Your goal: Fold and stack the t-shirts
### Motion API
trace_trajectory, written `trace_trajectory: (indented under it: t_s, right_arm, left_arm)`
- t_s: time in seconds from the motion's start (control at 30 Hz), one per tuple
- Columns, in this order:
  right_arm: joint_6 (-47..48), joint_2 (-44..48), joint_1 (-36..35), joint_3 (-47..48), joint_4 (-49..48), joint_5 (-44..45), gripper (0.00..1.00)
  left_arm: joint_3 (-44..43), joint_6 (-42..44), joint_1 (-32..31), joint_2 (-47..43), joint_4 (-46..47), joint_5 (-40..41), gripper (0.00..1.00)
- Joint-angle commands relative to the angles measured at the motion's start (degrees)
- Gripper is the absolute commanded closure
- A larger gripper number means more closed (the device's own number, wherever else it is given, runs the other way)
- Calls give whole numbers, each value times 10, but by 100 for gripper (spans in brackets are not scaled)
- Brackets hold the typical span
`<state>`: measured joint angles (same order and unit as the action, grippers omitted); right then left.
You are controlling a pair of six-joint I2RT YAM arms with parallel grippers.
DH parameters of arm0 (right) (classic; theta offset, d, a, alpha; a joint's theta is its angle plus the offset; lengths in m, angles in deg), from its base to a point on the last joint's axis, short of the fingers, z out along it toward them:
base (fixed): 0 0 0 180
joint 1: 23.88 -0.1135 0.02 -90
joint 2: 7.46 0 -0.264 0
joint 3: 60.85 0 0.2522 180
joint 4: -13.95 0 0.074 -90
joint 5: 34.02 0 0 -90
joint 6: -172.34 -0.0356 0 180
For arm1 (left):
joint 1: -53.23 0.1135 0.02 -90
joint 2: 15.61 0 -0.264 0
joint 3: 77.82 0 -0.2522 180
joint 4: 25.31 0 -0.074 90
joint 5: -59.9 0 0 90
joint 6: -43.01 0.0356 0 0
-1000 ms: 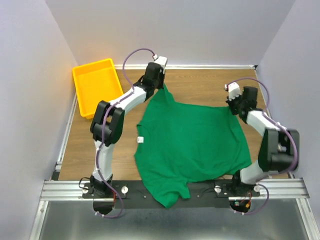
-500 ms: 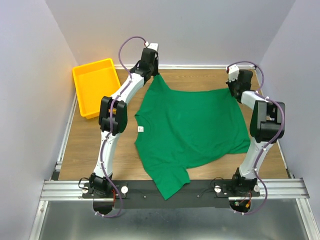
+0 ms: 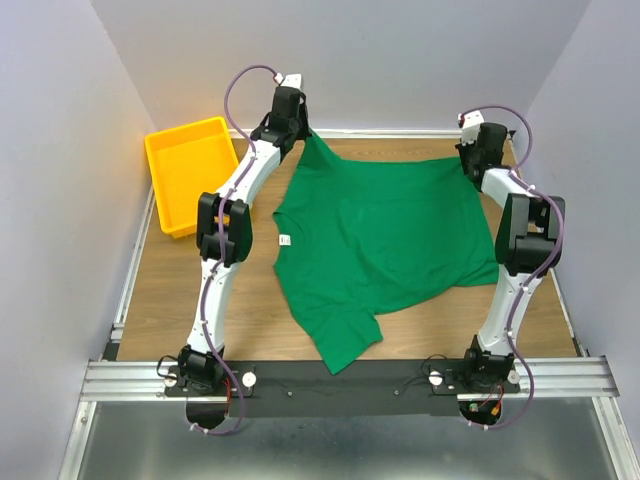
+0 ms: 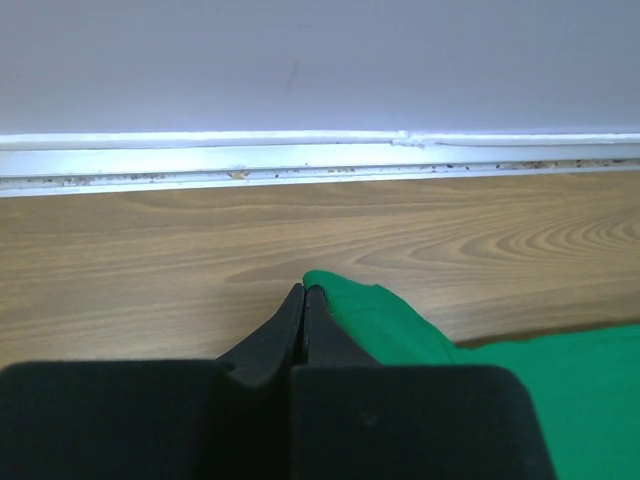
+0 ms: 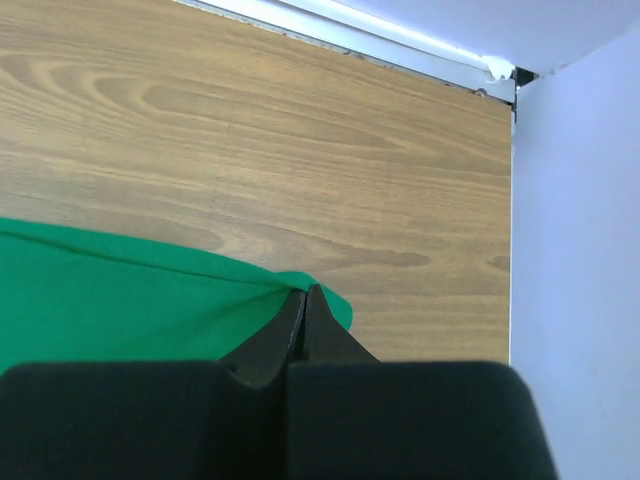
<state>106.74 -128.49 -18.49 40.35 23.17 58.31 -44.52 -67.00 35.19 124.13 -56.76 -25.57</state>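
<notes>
The dark green t-shirt [image 3: 380, 245] lies spread over the middle of the wooden table, its white neck tag [image 3: 283, 240] at the left edge and one sleeve reaching the near rail. My left gripper [image 3: 303, 137] is shut on the shirt's far left corner [image 4: 345, 300], close to the back wall. My right gripper [image 3: 472, 160] is shut on the far right corner [image 5: 325, 300]. The far hem is pulled taut between the two. In both wrist views the black fingertips [image 4: 303, 295] pinch green cloth well above the wood.
A yellow tray [image 3: 192, 170] sits at the far left of the table. The back wall's white trim [image 4: 320, 155] runs just beyond the left gripper. The right wall [image 5: 580, 250] stands close to the right gripper. The metal rail [image 3: 340, 378] spans the near edge.
Both arms have stretched toward the back wall, dragging the shirt's far corners away from the bases. The cloth has slid farther up the table and its far edge has straightened.
</notes>
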Motion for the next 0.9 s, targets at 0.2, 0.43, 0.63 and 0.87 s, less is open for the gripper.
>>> trace_trajectory:
  t_s: [0.2, 0.43, 0.63, 0.87]
  right_arm:
    - [-16, 256, 5, -52, 73, -159, 99]
    - [-29, 466, 5, 16, 160, -177, 99]
    - [-59, 547, 5, 167, 182, -159, 100]
    - [-51, 561, 5, 313, 201, -109, 99]
  left_arm:
    - [127, 37, -3, -236, 140, -52, 100]
    - [254, 74, -43, -509, 269, -14, 100]
    - [264, 121, -124, -653, 333, 28, 100]
    - [207, 131, -151, -705, 356, 37, 100]
